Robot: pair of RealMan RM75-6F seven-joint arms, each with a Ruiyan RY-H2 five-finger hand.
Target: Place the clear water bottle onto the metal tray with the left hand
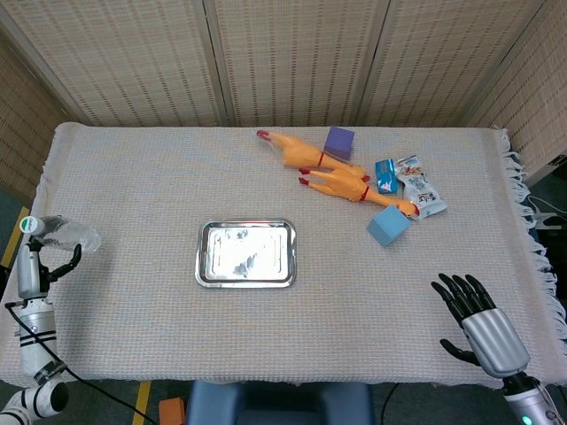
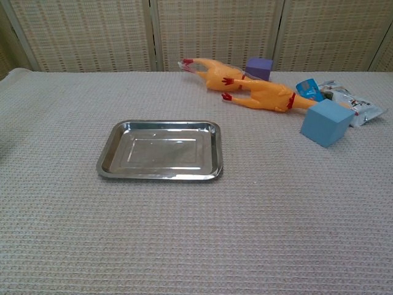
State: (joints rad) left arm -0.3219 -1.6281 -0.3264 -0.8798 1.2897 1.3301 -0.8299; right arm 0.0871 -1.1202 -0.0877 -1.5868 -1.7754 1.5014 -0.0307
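Observation:
The clear water bottle [image 1: 64, 235] with a green cap shows only in the head view, at the table's far left edge, tilted with its cap pointing left. My left hand [image 1: 40, 266] holds it from below, dark fingers curled around its body. The metal tray [image 1: 202, 255] lies flat with nothing on it, well to the right of the bottle, and also sits left of centre as the tray [image 2: 159, 150] in the chest view. My right hand [image 1: 478, 320] hovers at the near right corner with its fingers spread and nothing in them. The chest view shows neither hand nor the bottle.
At the back right lie two orange rubber chickens [image 1: 328, 168], a purple block [image 1: 338, 142], a blue cube [image 1: 388, 227] and snack packets [image 1: 409, 181]. A woven cloth covers the table; wicker screens stand behind it.

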